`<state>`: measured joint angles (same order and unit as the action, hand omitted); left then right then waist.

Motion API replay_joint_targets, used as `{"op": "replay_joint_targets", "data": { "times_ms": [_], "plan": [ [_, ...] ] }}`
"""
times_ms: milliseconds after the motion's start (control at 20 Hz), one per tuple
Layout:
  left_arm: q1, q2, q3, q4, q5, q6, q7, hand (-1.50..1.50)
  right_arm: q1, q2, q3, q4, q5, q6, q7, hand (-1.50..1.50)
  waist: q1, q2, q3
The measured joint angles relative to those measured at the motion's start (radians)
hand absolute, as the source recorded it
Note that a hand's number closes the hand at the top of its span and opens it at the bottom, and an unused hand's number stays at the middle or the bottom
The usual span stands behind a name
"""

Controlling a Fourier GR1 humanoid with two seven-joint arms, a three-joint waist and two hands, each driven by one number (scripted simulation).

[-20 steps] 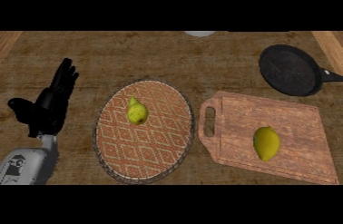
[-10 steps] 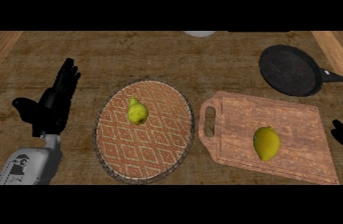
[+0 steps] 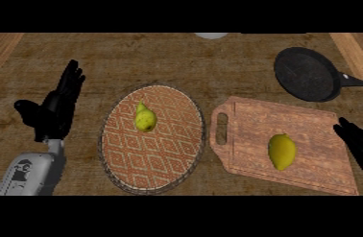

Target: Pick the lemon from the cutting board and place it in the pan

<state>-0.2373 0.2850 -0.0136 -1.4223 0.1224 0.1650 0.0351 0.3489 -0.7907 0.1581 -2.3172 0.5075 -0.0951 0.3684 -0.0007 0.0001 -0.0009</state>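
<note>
While most of the right hand (image 3: 349, 137) lies past the view's right edge, only a dark part of it shows beside the board (image 3: 297, 135), and I cannot tell how its fingers stand. One lemon (image 3: 281, 151) lies on the board's right half, apart from that hand. One black pan (image 3: 307, 74) sits on the counter (image 3: 177, 63) beyond the board, its handle cut off at the right edge. One pear (image 3: 144, 119) rests on one round woven mat (image 3: 152, 154). At the left, the left hand (image 3: 53, 111) rests open, fingers straight and pointing up. A pale round thing (image 3: 211, 35) at the top edge is mostly cut off.
</note>
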Motion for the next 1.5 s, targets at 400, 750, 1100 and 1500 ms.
{"op": "replay_joint_targets", "data": {
  "times_ms": [400,750,1100,1500],
  "plan": [
    [-0.022,-0.010,0.024,0.011,-0.020,-0.014,0.011,0.00,-0.094,0.077,0.066,0.097,0.109,0.113,-0.007,-1.50,0.000,0.000,0.001],
    [0.002,-0.013,0.043,-0.038,-0.026,-0.041,0.046,0.00,-0.136,0.174,0.127,0.175,0.241,0.170,-0.022,-1.50,0.000,-0.001,0.001],
    [0.007,-0.040,0.048,-0.029,-0.047,-0.041,0.029,0.00,-0.186,0.208,0.132,0.246,0.347,0.252,0.026,-1.50,0.001,0.000,0.001],
    [0.004,-0.046,0.070,-0.026,-0.062,-0.059,0.030,0.00,-0.246,0.276,0.136,0.302,0.440,0.359,0.071,-1.50,0.000,0.000,0.001]
  ]
}}
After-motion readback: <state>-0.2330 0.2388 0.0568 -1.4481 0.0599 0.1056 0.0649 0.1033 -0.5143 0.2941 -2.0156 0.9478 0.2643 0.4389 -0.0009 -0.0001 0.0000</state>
